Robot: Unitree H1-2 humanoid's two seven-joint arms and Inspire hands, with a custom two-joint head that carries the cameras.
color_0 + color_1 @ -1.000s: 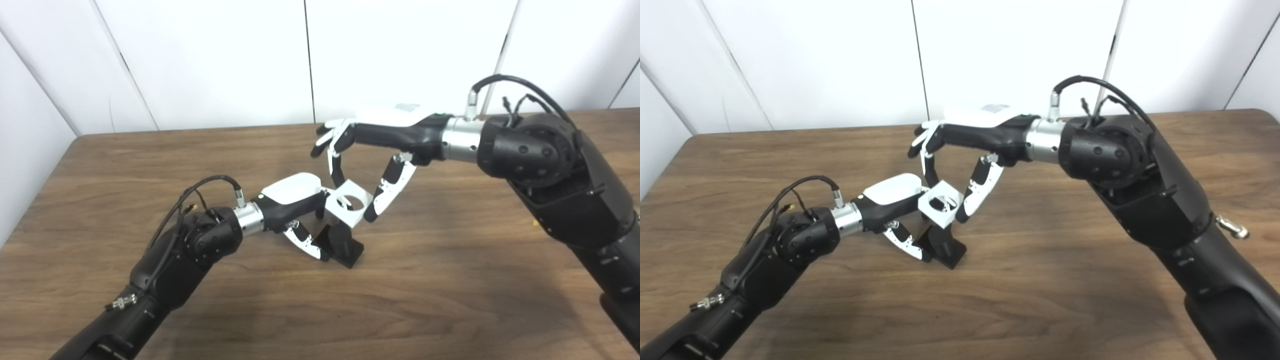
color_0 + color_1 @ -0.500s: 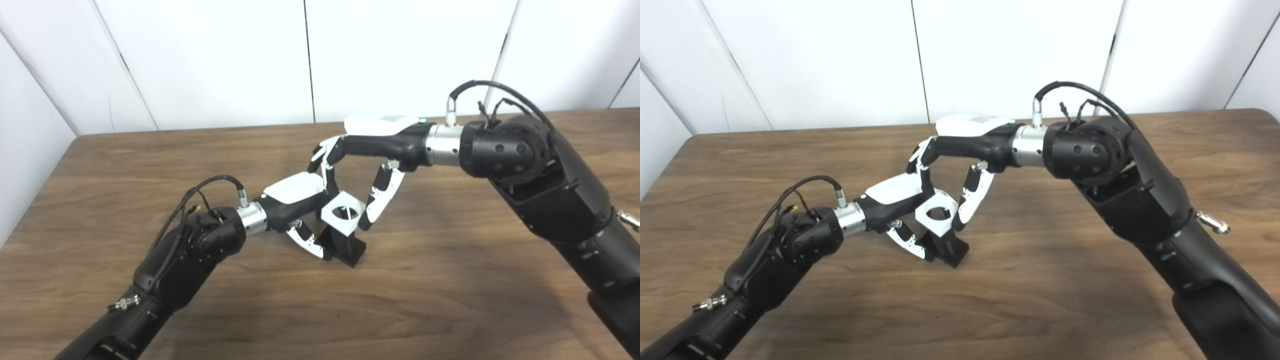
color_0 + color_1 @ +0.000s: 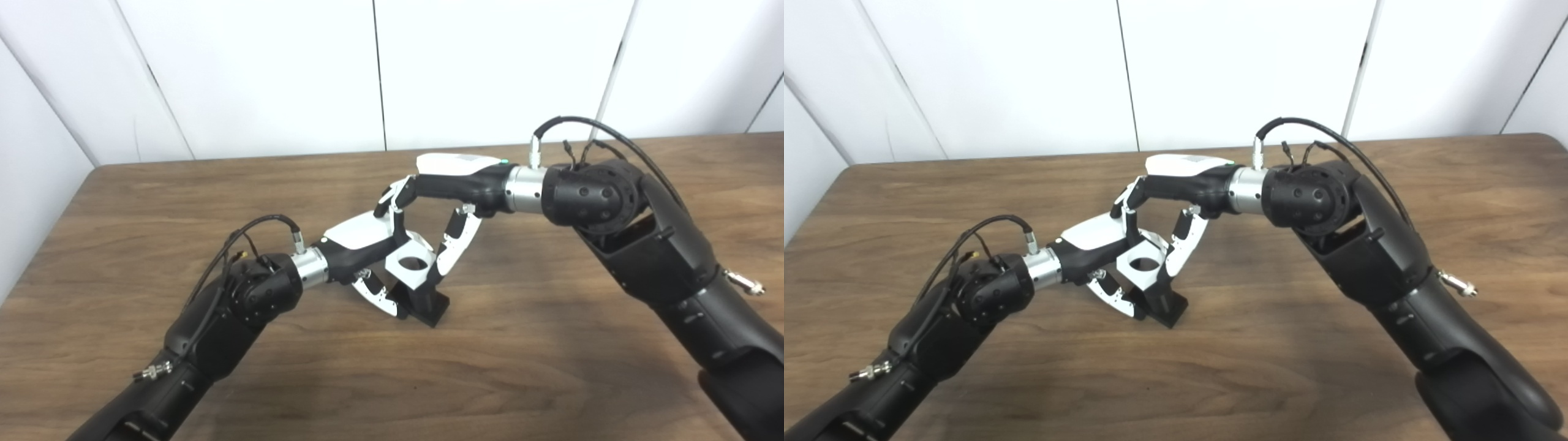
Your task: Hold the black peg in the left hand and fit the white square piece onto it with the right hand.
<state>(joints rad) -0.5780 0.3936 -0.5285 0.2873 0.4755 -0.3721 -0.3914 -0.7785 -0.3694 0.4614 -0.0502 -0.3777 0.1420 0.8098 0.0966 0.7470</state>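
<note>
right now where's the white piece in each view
Left eye view: white piece just right of centre, between the right hand's fingers, above the black peg.
Right eye view: white piece left of centre, same grip.
Shared landmark: the peg's black base under it.

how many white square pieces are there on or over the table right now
1. The white square piece, with a round hole through it, is pinched in the right hand, directly over the black peg that the left hand steadies on the table. None other shows.
</note>
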